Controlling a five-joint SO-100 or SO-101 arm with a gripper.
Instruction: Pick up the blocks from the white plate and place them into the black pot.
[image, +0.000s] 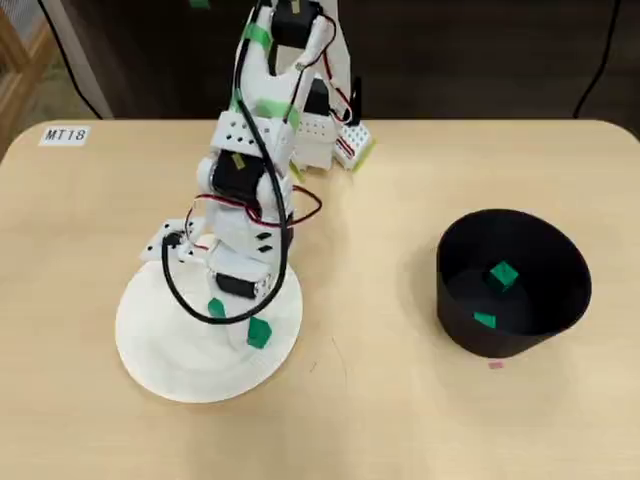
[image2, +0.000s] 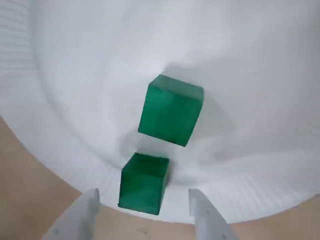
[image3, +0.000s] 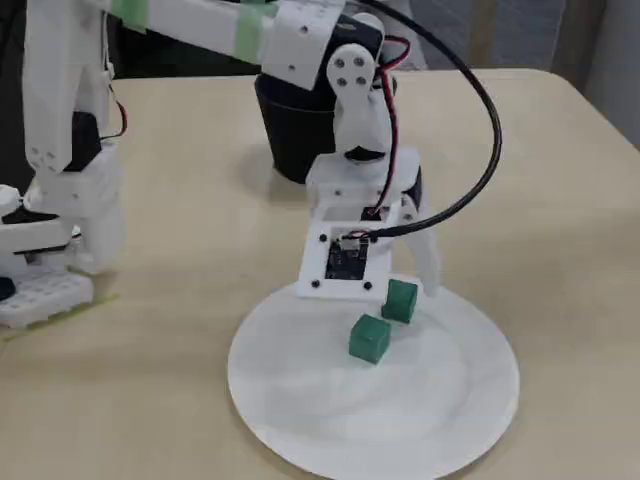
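Blocks (image2: 144, 183) and (image2: 171, 110) sit on white plate (image2: 260, 60); spread gripper (image2: 145, 210) straddles one.

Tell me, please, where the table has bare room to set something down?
Bare tabletop lies between the white plate and the black pot, and along the near edge below both. The plate's back part is crowded: the arm's gripper, jaws open, hangs over two green blocks.
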